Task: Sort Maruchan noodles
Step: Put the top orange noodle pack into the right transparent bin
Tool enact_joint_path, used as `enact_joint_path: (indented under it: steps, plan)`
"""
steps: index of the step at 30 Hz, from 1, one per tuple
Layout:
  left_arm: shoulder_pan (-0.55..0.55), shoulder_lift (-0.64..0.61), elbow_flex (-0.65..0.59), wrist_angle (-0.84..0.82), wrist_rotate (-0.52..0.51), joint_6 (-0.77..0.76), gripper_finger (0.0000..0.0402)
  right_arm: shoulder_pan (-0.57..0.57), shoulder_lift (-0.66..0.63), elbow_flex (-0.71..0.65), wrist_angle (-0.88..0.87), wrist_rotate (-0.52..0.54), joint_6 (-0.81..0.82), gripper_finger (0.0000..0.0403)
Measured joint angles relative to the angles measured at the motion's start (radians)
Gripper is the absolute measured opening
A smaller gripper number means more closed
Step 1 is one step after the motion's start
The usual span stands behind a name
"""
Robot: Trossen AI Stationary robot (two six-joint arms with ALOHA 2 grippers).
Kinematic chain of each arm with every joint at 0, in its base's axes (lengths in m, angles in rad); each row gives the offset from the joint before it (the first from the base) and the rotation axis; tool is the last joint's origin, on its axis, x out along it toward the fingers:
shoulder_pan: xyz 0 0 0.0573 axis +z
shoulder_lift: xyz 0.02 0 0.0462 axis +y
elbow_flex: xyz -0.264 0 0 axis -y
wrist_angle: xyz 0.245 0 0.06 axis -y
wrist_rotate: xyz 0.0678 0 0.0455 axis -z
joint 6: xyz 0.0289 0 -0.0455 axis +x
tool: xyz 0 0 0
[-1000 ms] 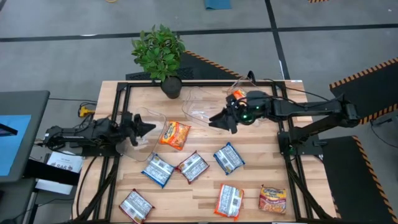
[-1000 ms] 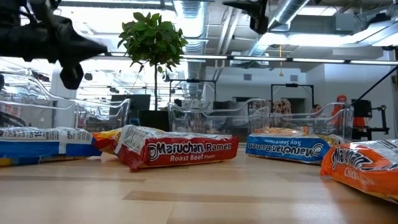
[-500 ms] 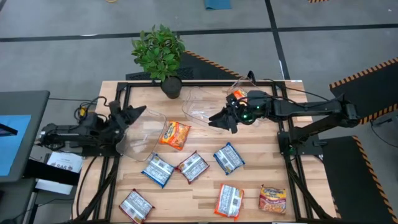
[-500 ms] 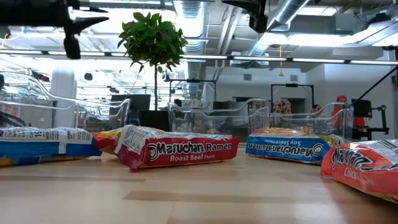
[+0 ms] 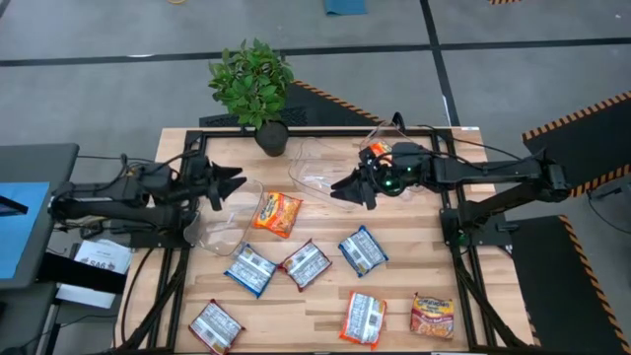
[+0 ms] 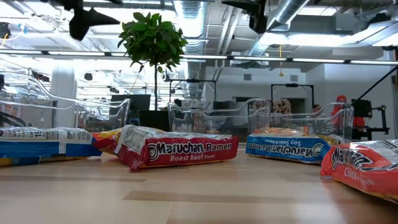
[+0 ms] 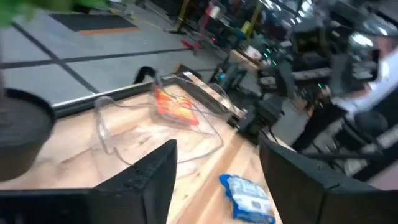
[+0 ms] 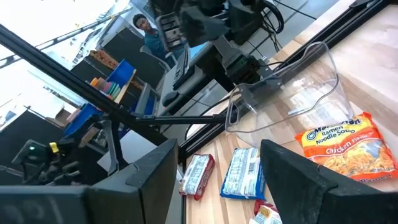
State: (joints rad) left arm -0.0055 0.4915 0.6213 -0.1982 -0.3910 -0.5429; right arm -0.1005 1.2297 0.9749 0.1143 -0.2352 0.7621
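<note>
Left pincer: your left pincer (image 5: 235, 183) hangs above the clear bin (image 5: 223, 219) at the worktop's left side, fingers spread apart, nothing between them.
Right pincer: your right pincer (image 5: 340, 189) sits over the middle clear bin (image 5: 317, 170) near the back edge, fingers apart and empty.
Orange packets: you have one orange chicken packet (image 5: 277, 213) just beside the left bin, one in the back right bin (image 5: 373, 150), and one at the front centre.
Blue packets: one blue-and-white packet (image 5: 250, 268) lies left of centre, another (image 5: 362, 249) right of centre.
Red packets: a red-and-white packet (image 5: 306, 263) touches the left blue one; others lie at the front left (image 5: 215, 326) and front right.
Worktop: your wooden worktop (image 5: 404, 232) also carries a potted plant (image 5: 252, 84) at the back edge.
</note>
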Motion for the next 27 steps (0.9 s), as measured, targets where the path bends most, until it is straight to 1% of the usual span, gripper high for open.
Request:
enact_joint_path:
  steps: [5, 10, 13, 16, 23, 27]
  plan:
    - [0.0, 0.021, 0.033, -0.002, 0.066, -0.017, 0.0217, 0.0, 0.0, 0.0, 0.008, -0.001, 0.027, 0.0255]
    - [0.0, 0.032, 0.037, -0.001, 0.102, -0.066, 0.0217, 0.0, 0.0, 0.0, 0.029, -0.001, 0.027, 0.0255]
    - [0.0, 0.037, 0.037, -0.002, 0.125, -0.078, 0.0217, 0.0, 0.0, 0.0, 0.042, -0.002, 0.026, 0.0255]
    - [-0.002, 0.047, 0.037, 0.005, 0.128, -0.079, 0.0217, 0.0, 0.0, 0.0, 0.045, -0.002, 0.024, 0.0255]
    - [-0.047, 0.059, 0.037, 0.038, 0.145, -0.003, 0.0217, 0.0, 0.0, 0.0, 0.046, -0.002, 0.018, 0.0255]
    - [-0.079, 0.059, 0.037, 0.038, 0.127, 0.051, 0.0217, 0.0, 0.0, 0.0, 0.051, -0.002, 0.016, 0.0255]
